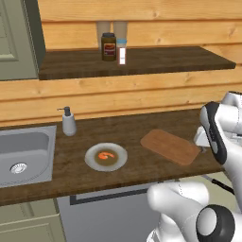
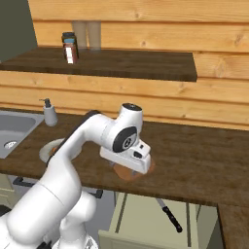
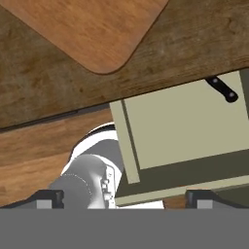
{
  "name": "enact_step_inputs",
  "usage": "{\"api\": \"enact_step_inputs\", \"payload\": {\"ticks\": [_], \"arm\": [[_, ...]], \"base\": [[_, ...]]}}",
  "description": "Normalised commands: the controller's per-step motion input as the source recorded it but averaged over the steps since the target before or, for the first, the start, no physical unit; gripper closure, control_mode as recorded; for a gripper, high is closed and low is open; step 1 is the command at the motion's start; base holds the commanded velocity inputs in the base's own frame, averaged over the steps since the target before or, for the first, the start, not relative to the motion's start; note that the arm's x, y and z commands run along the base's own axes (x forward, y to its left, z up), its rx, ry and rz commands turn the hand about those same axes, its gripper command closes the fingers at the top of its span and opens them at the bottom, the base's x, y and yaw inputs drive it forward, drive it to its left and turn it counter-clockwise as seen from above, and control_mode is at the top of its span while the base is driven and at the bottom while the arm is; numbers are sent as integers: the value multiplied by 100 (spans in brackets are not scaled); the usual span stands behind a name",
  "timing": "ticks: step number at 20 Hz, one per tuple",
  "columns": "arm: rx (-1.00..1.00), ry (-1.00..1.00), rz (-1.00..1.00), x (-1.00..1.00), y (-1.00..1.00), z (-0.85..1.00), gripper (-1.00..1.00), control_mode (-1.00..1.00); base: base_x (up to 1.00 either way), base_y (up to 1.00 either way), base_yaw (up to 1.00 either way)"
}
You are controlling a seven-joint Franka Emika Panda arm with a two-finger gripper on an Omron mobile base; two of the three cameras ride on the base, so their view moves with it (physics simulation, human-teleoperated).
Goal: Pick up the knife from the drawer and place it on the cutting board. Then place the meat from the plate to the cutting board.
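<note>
The knife (image 2: 169,214) lies in the open drawer (image 2: 146,221) below the counter. Its dark handle (image 3: 221,89) shows at the drawer's far corner in the hand view. The wooden cutting board (image 1: 170,146) lies bare on the counter, and one rounded corner (image 3: 92,29) is under the hand. The orange-red meat (image 1: 106,155) sits on the round plate (image 1: 92,163) left of the board. My gripper (image 3: 124,198) hangs open and empty over the counter's front edge, above the board's near corner and the drawer, apart from the knife.
A steel sink (image 1: 23,153) is set into the counter at the left, with a soap dispenser (image 1: 69,121) to the right of it. Jars (image 1: 109,46) stand on the wall shelf. The drawer's pale front sticks out below the counter edge (image 3: 58,116).
</note>
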Motion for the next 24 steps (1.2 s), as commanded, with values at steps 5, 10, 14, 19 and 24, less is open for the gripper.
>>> {"api": "enact_step_inputs", "payload": {"ticks": [5, 10, 14, 19, 24], "arm": [[0, -1, -3, -1, -3, -29, -100, -100], [-1, -2, 0, -50, -6, -11, -100, -100], [0, 0, 0, -55, -19, -11, -100, -100], [0, 1, 0, -32, -26, 0, -100, -100], [0, 4, 0, 0, -41, -2, -100, -100]], "base": [[0, 0, 0], [0, 0, 0], [0, 0, 0], [0, 0, 0], [0, 0, 0]]}}
